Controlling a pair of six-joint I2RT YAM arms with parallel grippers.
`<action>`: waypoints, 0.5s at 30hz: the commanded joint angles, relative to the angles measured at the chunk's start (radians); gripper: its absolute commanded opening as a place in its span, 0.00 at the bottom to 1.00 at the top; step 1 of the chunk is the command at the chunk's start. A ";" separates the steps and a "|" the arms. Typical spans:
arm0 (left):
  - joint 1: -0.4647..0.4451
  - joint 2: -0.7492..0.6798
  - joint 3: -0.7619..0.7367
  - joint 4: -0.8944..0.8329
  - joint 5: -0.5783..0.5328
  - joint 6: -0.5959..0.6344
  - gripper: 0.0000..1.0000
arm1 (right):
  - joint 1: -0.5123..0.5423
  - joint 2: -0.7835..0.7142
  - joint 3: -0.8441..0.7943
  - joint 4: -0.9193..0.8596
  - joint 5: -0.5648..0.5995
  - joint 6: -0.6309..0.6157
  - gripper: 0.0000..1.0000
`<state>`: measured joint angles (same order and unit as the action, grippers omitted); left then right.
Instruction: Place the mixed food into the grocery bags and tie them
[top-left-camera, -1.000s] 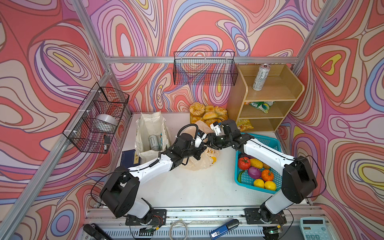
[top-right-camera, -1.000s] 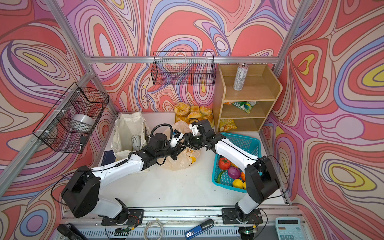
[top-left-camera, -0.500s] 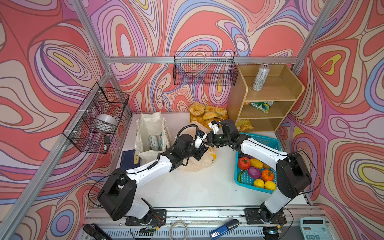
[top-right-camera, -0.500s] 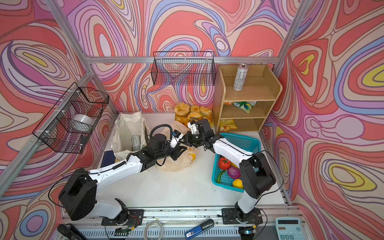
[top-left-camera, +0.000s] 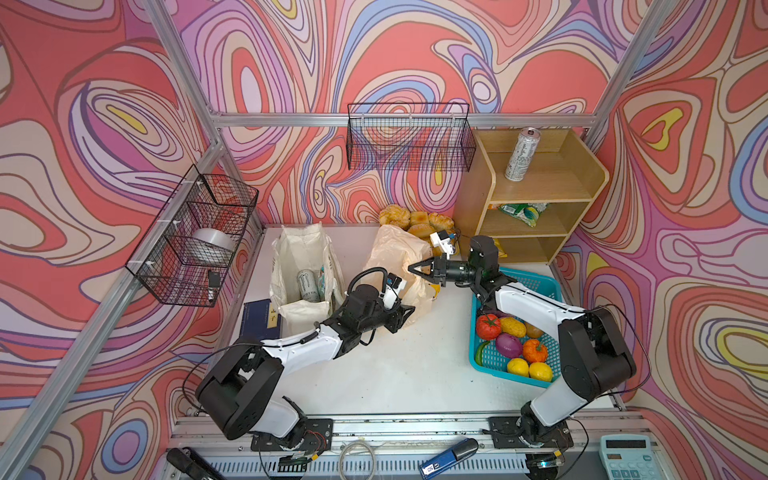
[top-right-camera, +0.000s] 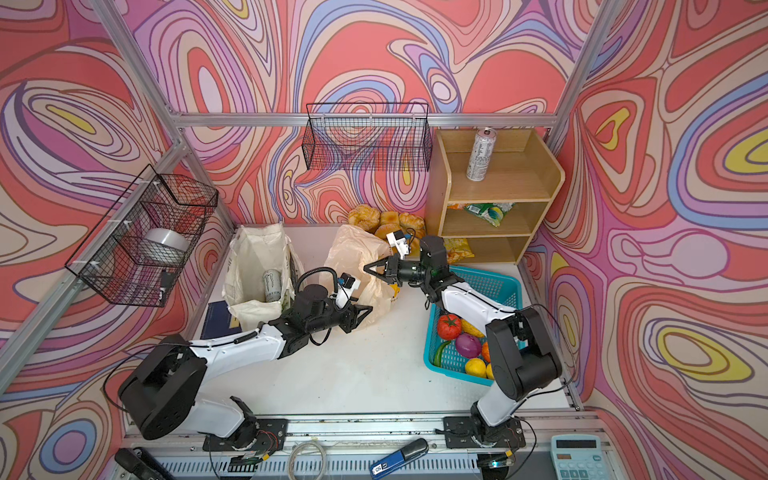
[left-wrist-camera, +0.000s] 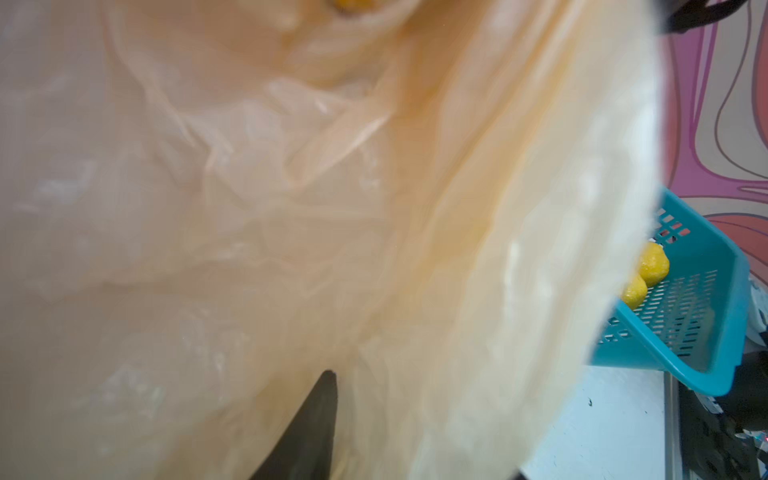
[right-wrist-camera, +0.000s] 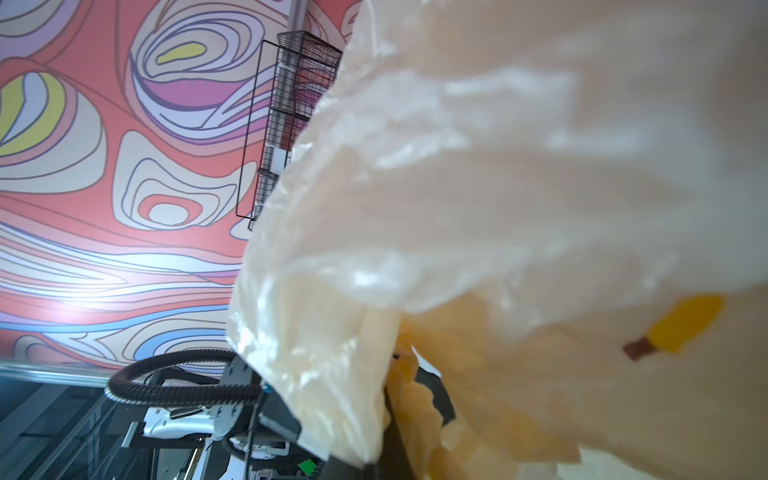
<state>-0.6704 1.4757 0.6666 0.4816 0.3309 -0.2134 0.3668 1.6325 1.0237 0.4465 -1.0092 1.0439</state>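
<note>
Centrally on the white table (top-left-camera: 395, 374), between the cloth tote (top-left-camera: 297, 253) and the teal basket (top-left-camera: 536, 284), stands the plastic bag (top-left-camera: 395, 249). The right gripper (top-left-camera: 412, 269) pinches its upper edge; the left gripper (top-left-camera: 403, 318), jaws spread, touches its lower side. A drink can (top-left-camera: 308, 284) stands inside the tote.

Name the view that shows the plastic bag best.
Both top views: the plastic bag shows nearly whole, shape and position clear. Of the bag, the left wrist view gives only blurred film; the right wrist view, crumpled film and one banana print.
</note>
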 joint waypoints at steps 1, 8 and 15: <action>0.016 0.053 0.008 0.098 0.042 -0.058 0.42 | -0.006 -0.027 -0.025 0.225 -0.077 0.107 0.00; 0.078 0.031 0.019 0.148 0.093 -0.111 0.43 | -0.043 -0.035 -0.077 0.338 -0.099 0.160 0.00; 0.199 -0.068 -0.009 0.222 0.182 -0.213 0.45 | -0.078 -0.032 -0.098 0.387 -0.135 0.179 0.00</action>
<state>-0.5030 1.4483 0.6636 0.6212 0.4557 -0.3614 0.2935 1.6295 0.9352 0.7670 -1.1069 1.2072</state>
